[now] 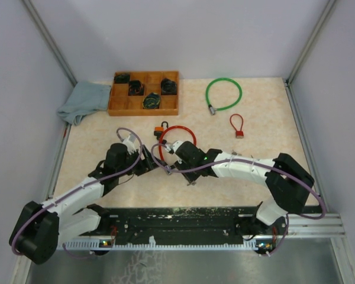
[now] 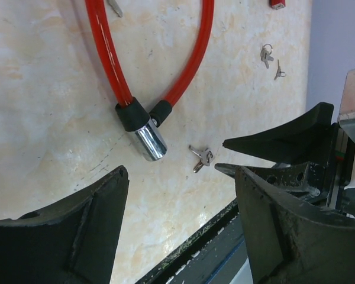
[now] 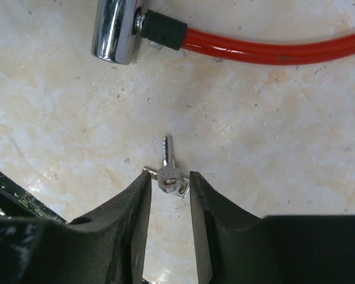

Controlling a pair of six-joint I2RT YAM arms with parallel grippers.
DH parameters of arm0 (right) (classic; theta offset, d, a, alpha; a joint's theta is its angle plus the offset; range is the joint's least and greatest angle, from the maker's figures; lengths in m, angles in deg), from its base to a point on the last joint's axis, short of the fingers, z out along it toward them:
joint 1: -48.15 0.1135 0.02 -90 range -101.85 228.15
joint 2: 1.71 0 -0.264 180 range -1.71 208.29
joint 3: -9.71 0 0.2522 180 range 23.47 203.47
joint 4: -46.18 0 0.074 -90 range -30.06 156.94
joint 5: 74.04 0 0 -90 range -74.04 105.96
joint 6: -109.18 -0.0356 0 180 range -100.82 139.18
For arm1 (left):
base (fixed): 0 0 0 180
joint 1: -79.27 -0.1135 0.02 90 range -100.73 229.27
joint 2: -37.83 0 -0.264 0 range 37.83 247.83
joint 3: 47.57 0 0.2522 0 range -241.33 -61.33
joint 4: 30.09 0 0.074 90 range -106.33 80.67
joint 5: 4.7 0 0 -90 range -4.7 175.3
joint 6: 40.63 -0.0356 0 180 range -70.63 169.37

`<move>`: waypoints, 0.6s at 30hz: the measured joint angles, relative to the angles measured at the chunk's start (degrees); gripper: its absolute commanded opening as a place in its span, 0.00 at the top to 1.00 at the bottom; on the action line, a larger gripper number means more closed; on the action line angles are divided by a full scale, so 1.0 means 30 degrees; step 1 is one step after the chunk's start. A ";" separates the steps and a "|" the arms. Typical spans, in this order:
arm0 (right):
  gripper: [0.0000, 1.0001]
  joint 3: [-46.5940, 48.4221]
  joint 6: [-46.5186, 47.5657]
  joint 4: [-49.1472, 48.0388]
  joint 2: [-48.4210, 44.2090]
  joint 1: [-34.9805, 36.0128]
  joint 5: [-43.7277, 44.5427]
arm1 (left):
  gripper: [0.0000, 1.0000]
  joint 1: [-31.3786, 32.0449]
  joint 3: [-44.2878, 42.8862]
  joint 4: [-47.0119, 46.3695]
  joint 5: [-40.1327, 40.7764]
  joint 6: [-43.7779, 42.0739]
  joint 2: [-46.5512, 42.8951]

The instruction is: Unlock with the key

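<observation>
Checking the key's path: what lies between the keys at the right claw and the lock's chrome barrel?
Bare table from keys to chrome barrel, in the right wrist view.

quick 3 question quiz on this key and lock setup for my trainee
1. True or false: the keys are inserted in the red lock's chrome cylinder.
2. The keys lie between the fingertips of: A. both tools B. the right tool C. no tool
3. In the top view, what colour is the cable loop lying to the right of the wooden tray?
Key: 1 false, they lie on the table, apart from the cylinder. 2 B. 3 green.
</observation>
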 measured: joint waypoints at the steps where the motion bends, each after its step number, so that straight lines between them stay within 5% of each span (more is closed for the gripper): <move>1: 0.65 0.0000 -0.0007 0.0051 0.0051 0.0000 -0.0073 | 0.22 0.0000 0.0000 0.0138 0.0168 0.0007 -0.0015; 12: 0.64 0.0000 0.0015 0.0335 0.1552 0.0007 -0.0532 | 0.22 0.0000 0.0000 0.0692 0.0699 0.0073 0.0044; 18: 0.77 0.0000 0.0015 0.0554 0.1668 0.0007 -0.0408 | 0.22 0.0000 0.0000 0.0685 0.0692 0.0146 0.0226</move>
